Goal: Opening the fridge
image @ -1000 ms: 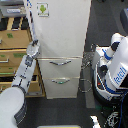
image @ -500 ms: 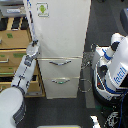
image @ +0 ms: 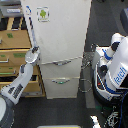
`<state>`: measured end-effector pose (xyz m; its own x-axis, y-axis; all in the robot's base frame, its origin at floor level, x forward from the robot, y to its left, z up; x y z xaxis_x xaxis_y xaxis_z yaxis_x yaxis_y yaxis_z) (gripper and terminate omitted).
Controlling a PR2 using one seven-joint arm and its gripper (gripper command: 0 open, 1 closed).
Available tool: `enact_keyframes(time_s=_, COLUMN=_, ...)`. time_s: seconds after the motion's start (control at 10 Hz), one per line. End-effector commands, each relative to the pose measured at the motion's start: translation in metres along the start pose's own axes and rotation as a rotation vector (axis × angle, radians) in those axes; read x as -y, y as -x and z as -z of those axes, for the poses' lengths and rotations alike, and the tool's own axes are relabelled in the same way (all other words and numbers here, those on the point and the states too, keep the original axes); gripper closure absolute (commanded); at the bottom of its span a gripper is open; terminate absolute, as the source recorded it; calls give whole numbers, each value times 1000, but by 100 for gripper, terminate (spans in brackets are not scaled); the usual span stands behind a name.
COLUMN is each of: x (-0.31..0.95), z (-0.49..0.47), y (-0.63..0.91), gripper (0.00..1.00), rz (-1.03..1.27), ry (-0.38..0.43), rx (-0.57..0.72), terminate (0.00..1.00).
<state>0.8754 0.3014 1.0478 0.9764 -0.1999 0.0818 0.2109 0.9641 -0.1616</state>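
Note:
The fridge (image: 62, 37) stands tall and white in the middle of the exterior view. Its big upper door carries a green-white sticker (image: 44, 13). Below the door are two drawers with curved silver handles (image: 61, 63). The door's long vertical handle (image: 30, 30) runs down the fridge's left edge. My arm reaches up from the lower left. The gripper (image: 34, 53) is at the fridge's left edge, level with the bottom of the upper door and the lower end of the handle. The frame is too coarse to show whether the fingers are closed around the handle.
A tan wooden drawer cabinet (image: 12, 47) stands close against the fridge on the exterior view's left, behind my arm. A white-and-blue robot body (image: 114, 70) occupies the right side, with cables (image: 88, 75) hanging between it and the fridge.
The gripper has slid a little down and to the left along the fridge's left edge. The door has begun to swing open.

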Motion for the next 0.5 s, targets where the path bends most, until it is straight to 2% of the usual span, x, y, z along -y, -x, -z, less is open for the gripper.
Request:
enact_keyframes(time_s=0.1, x=239, z=-108, y=260, gripper=100, rz=549, ry=-9, rx=-68, terminate=0)
enact_keyframes(time_s=0.2, x=309, z=-136, y=286, gripper=100, rz=658, ry=66, rx=-54, terminate=0)
enact_keyframes(time_s=0.3, x=352, z=-136, y=296, gripper=100, rz=729, ry=104, rx=-60, terminate=0)
enact_keyframes(time_s=0.5, x=530, z=-105, y=303, gripper=100, rz=922, ry=238, rx=-104, terminate=0)
